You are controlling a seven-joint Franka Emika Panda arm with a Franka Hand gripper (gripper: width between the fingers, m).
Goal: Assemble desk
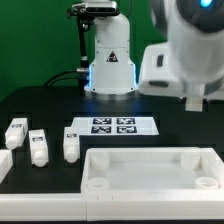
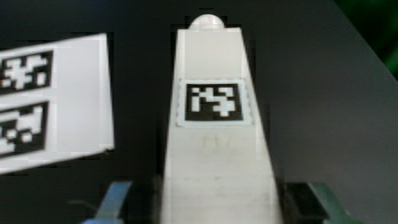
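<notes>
Claw (image 2: 214, 203): astride white plastic square leg block (image 2: 217, 160) w/ b&w tag (image 2: 214, 103); gripping it.
Marker board (image 2: 45, 95): flat, white, beside leg.
Desk top (image 1: 150, 160): white rimmed plastic tray, on black table (image 1: 40, 100).

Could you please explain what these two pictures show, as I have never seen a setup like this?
The big white machine is a robot arm standing on a black table. One picture comes from a camera off the arm; the other from a camera on the wrist, looking past its gripper. On the table lie the desk top, a rimmed white tray, loose short leg blocks, and the flat marker board. In the wrist view a tagged leg sits between the two fingers; they are squeezing it.
</notes>
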